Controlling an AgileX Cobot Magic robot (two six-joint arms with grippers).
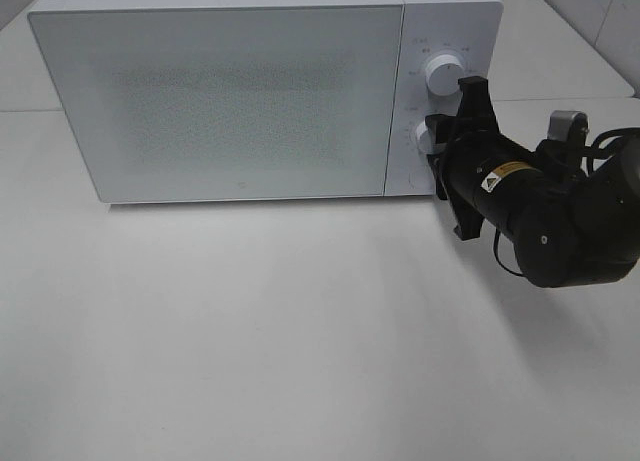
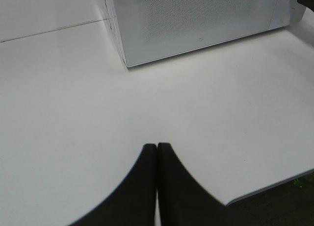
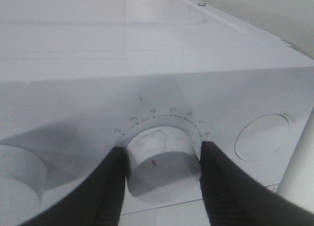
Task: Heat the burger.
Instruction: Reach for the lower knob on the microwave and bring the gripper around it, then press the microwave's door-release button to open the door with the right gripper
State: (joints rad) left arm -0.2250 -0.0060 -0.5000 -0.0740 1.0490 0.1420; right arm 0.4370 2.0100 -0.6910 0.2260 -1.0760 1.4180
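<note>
From up high I have the microwave (image 1: 215, 91) standing on the white tabletop (image 1: 300, 331), its door (image 1: 215, 106) shut flat against the body. The door panel is frosted with a fine dot pattern and I see nothing through it. The burger shows in none of my three views, so I cannot tell where it is.

The right arm reaches in from the right to the control strip beside the door. There are two white knobs there, the upper knob (image 1: 443, 71) free and the lower knob (image 1: 424, 134) partly hidden behind the arm. On the right wrist camera the right claw (image 3: 163, 157) is closed around that lower knob (image 3: 157, 138): one black finger (image 3: 110, 187) lies against one side of it and the other against the opposite side, both touching. A small red mark (image 3: 153, 162) sits on the knob's face, and a ring of dots and faint numbers runs round it on the panel. I cannot read the setting.

The left claw (image 2: 157, 147) hangs above bare tabletop in front of the microwave's near corner, well apart from it. Its two fingers (image 2: 144, 187) are pressed together with nothing between them.
</note>
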